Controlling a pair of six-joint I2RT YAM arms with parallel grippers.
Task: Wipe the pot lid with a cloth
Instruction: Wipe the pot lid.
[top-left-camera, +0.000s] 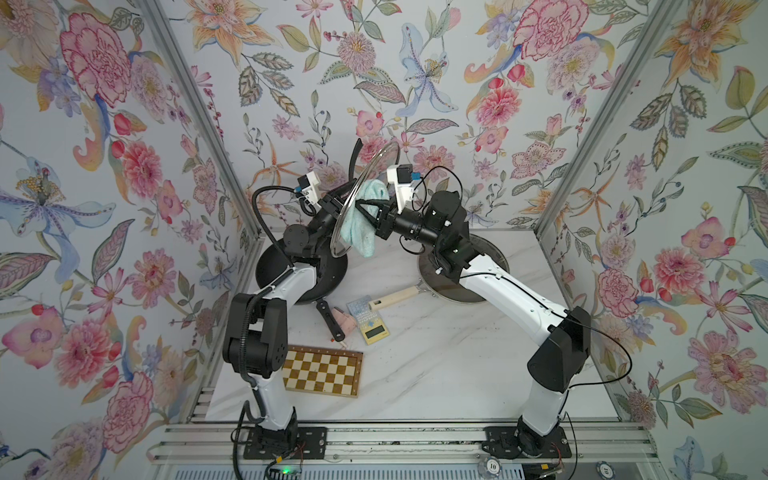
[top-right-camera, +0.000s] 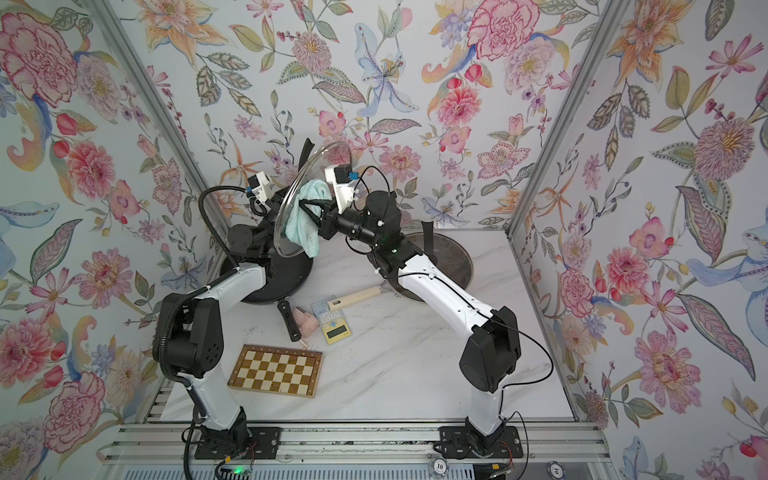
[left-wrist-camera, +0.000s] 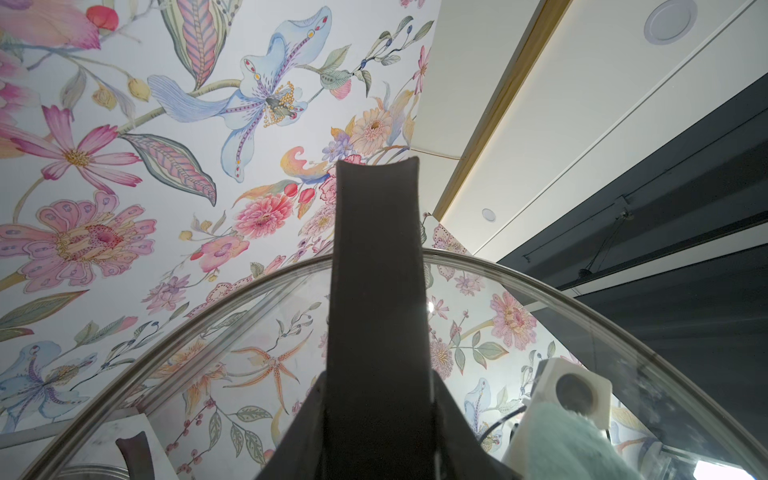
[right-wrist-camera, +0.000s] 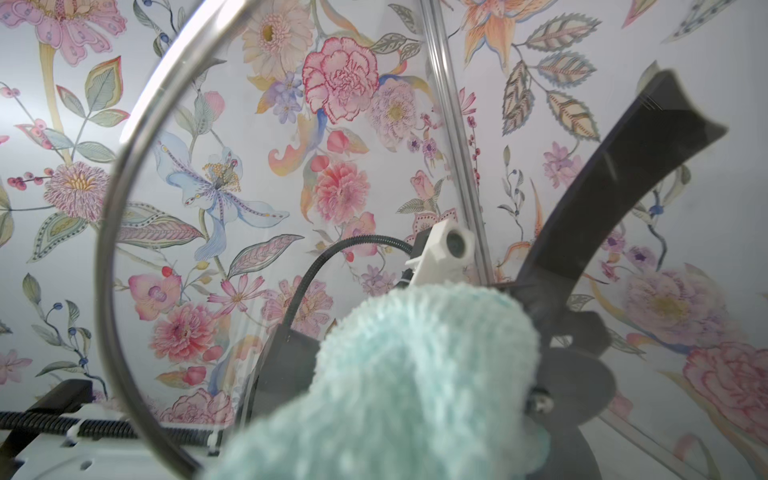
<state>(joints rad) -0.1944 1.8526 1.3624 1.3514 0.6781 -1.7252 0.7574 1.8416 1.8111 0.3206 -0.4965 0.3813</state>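
The glass pot lid (top-left-camera: 376, 164) (top-right-camera: 322, 162) stands on edge in the air above the table's back. My left gripper (top-left-camera: 332, 203) (left-wrist-camera: 376, 436) is shut on the lid's black handle (left-wrist-camera: 374, 291), one jaw on each side of it. The mint-teal cloth (top-left-camera: 359, 216) (top-right-camera: 305, 220) hangs bunched against the lid's other face, with my right gripper (top-left-camera: 368, 208) (top-right-camera: 309, 205) shut on it. In the right wrist view the cloth (right-wrist-camera: 415, 374) hides the jaws. Through the glass, that view also shows the lid's rim (right-wrist-camera: 124, 187) and handle (right-wrist-camera: 602, 199).
A black frying pan (top-left-camera: 274, 270) sits under the left arm. A second pan (top-left-camera: 478, 286) with a pale handle (top-left-camera: 395, 297) sits at the back right. A yellow calculator (top-left-camera: 374, 330) and a small pink item (top-left-camera: 347, 322) lie mid-table, and a chessboard (top-left-camera: 320, 372) lies at the front left.
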